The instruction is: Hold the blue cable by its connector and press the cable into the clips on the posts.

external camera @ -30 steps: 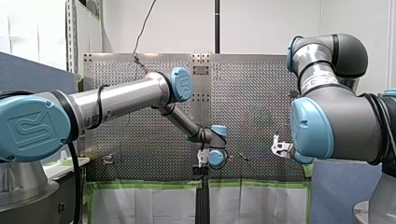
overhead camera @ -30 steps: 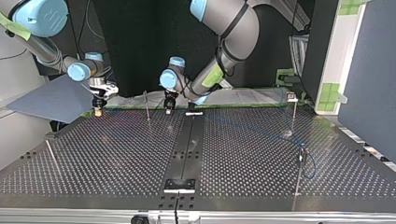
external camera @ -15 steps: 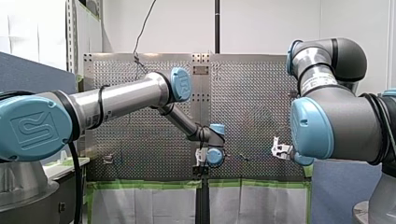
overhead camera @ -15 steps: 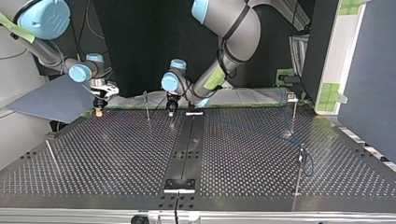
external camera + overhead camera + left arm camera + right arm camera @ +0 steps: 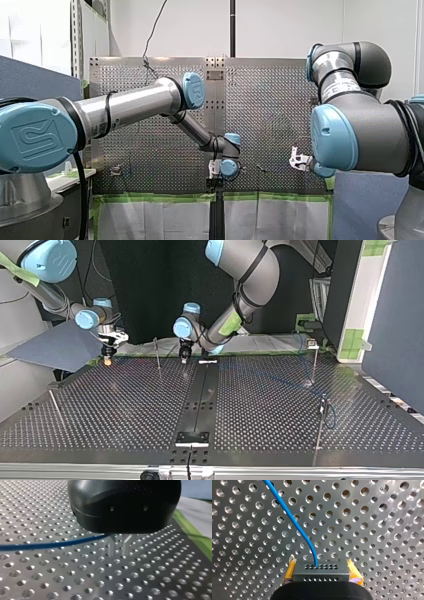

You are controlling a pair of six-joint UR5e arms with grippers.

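My right claw point(image 5: 322, 570) is pinching the connector point(image 5: 324, 575), the blue cable point(image 5: 294, 522) trailing over the surface point(image 5: 374, 530). I cannot tell whether my left claw point(image 5: 118, 551) is gripping it. The posts point(image 5: 157, 354) on the left are apparently awaiting the cable.

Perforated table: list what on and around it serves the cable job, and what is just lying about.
For the job:
- blue cable
- connector, held in my right claw
- left claw
- clip posts

Just lying about:
- grey board
- green tape
- black centre strip
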